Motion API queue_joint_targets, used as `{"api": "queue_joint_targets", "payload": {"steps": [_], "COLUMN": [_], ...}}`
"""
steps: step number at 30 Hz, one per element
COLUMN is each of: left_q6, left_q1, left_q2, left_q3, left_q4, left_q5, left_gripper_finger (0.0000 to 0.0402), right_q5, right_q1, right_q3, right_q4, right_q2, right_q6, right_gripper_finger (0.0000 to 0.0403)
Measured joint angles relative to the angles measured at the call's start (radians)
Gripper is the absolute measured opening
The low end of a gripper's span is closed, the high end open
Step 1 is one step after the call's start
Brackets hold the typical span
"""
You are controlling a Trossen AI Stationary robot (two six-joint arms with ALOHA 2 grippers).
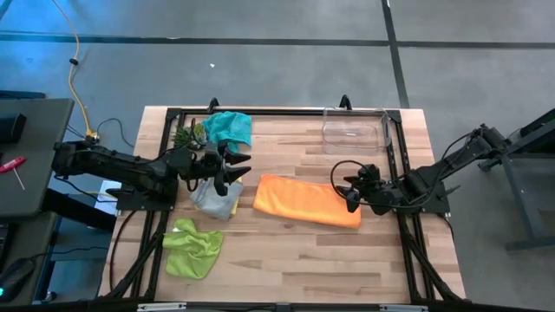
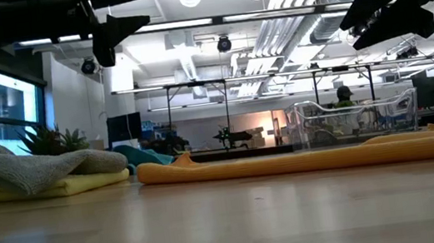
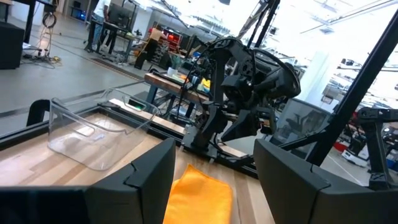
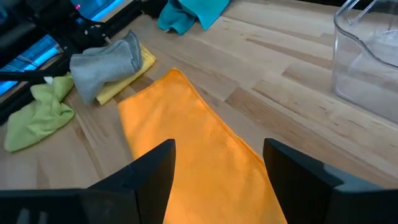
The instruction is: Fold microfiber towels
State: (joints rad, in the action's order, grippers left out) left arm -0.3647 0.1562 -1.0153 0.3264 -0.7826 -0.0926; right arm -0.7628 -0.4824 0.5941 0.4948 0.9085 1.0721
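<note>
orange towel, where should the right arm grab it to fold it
Probably a corner of the short edge nearest the right pincer, coming down from above. The orange towel lies flat and already halved into a long strip, so only an edge or corner can be pinched. The open pincer hovers over that end.

Five microfiber towels lay on the table, one of each colour: one orange towel [image 1: 307,201], one teal towel [image 1: 230,127], one grey towel [image 1: 211,192], one yellow towel [image 4: 144,62] and one lime green towel [image 1: 192,247]. There was one clear plastic bin [image 1: 352,131], one small green spiky plant [image 1: 186,134], and two robot arms.
</note>
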Motion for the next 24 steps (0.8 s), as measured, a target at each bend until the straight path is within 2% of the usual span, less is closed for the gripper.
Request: {"api": "queue_joint_targets", "payload": {"steps": [4,7,9,11,13,17,24], "left_q6": [-0.011,-0.016,-0.017,-0.017,-0.017,-0.017,-0.017], "left_q1": [0.000,0.000,0.000,0.000,0.000,0.000,0.000], "left_q2": [0.000,0.000,0.000,0.000,0.000,0.000,0.000], "left_q3": [0.000,0.000,0.000,0.000,0.000,0.000,0.000], "left_q4": [0.000,0.000,0.000,0.000,0.000,0.000,-0.001], "left_q5": [0.002,0.002,0.002,0.003,0.003,0.003,0.003], "left_gripper_finger": [0.0209,0.0209,0.0209,0.0209,0.0209,0.0209,0.0209], "right_q5": [0.008,0.057,0.164,0.313,0.438,0.593,0.602], "right_q1": [0.000,0.010,0.032,0.057,0.068,0.024,-0.135], "right_q3": [0.000,0.000,0.000,0.000,0.000,0.000,0.000], "right_q4": [-0.001,0.000,0.004,0.026,0.063,0.144,0.375], "right_q2": [0.000,0.000,0.000,0.007,0.027,0.105,0.218], "right_q6": [0.005,0.087,0.159,0.226,0.346,0.584,0.961], "right_gripper_finger": [0.0236,0.0236,0.0236,0.0236,0.0236,0.0236,0.0236]}}
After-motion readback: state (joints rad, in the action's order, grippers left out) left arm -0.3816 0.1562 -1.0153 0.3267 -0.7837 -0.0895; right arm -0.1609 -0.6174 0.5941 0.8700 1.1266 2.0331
